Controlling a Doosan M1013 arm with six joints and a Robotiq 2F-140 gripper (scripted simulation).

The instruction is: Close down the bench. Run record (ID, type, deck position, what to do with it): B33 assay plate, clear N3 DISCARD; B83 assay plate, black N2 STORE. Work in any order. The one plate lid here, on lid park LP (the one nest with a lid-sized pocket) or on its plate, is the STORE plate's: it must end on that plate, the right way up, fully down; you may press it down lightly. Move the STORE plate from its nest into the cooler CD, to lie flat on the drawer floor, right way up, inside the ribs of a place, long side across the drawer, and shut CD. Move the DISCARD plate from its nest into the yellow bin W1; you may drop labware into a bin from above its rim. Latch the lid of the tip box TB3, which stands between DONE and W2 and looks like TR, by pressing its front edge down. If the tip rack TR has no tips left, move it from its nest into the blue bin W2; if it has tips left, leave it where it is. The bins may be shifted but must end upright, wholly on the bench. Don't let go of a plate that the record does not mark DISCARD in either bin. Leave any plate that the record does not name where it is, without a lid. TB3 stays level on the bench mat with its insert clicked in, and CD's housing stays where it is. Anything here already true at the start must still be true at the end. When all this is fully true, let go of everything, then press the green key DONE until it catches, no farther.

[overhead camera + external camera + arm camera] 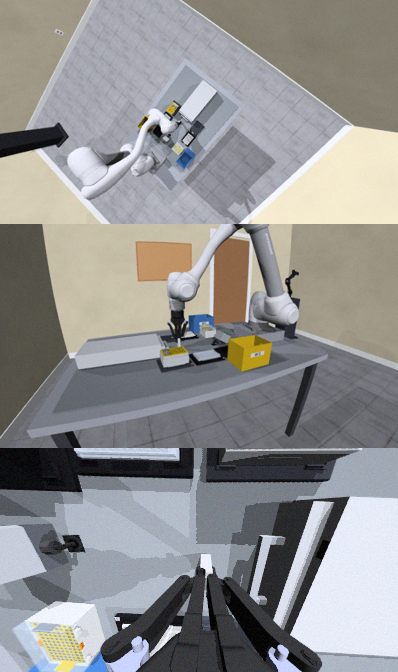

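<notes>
On the grey counter [136, 386], the fingers, closed and empty, hovered beside cooler CD's drawer handle [265, 568]; a sideways slip risked shifting the housing [117, 351].

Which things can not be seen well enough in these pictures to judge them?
- Yellow bin W1: top view, the arm covers most of it, so its contents are hidden.
- Tip rack: all views too small or blurred to count tips.
- Two plates: wrist view, cut off by the top edge.
</notes>
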